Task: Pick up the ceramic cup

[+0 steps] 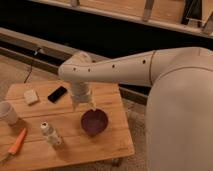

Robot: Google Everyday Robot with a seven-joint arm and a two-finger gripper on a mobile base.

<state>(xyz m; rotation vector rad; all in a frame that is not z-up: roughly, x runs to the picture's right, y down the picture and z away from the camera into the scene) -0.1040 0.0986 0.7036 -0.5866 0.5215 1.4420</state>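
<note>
The ceramic cup (7, 112) is small, plain and white. It stands at the left edge of the wooden table (65, 145), partly cut off by the frame. My gripper (82, 103) hangs from the white arm over the middle of the table, just left of and above the dark purple bowl (94, 122). It is well to the right of the cup and apart from it. A small white bottle lies near the front, between cup and bowl.
A black phone (57, 93) and a pale sponge-like block (31, 96) lie at the back left of the table. An orange carrot-like object (17, 141) lies at the front left. A dark wall and a ledge run behind the table.
</note>
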